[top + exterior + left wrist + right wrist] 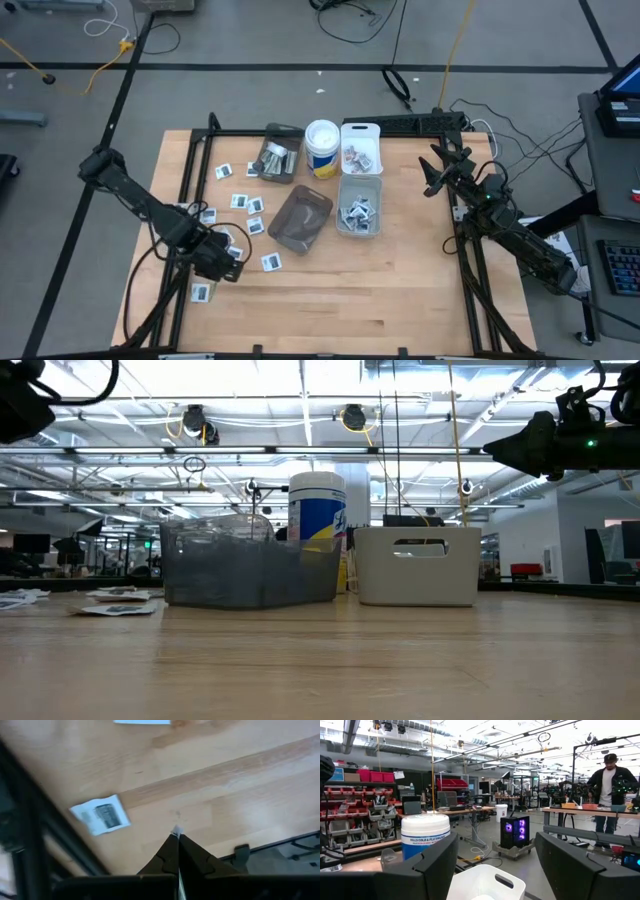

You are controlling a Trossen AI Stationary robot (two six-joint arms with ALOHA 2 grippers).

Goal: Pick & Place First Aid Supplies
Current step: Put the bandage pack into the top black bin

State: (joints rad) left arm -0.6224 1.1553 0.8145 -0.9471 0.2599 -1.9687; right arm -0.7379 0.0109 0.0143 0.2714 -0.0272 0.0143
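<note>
Several first aid supplies, small white packets with dark print, lie flat on the table's left part, such as one [271,262], one [202,292] and one [240,200]. My left gripper [228,262] hangs above the wood near the left front, pointing steeply down, shut on a thin white packet [176,831] seen edge-on. Another packet [101,815] lies on the table below it. My right gripper [495,865] stands open and raised at the table's far right [440,165], with nothing between its fingers. My left gripper pinches a thin white packet between its two fingers; only a sliver of the packet's edge [176,830] shows past the fingertips. The fingers come from above, slanting down. The packet is lifted clear of the table; the gripper hides the rest of it.
A smoky bin [300,218] sits mid-table, with another smoky bin [278,158] behind it. A white wipes canister [321,148], a white bin [360,148] and a clear bin [358,207] stand at the far middle. A black frame rail [185,190] runs along the left side.
</note>
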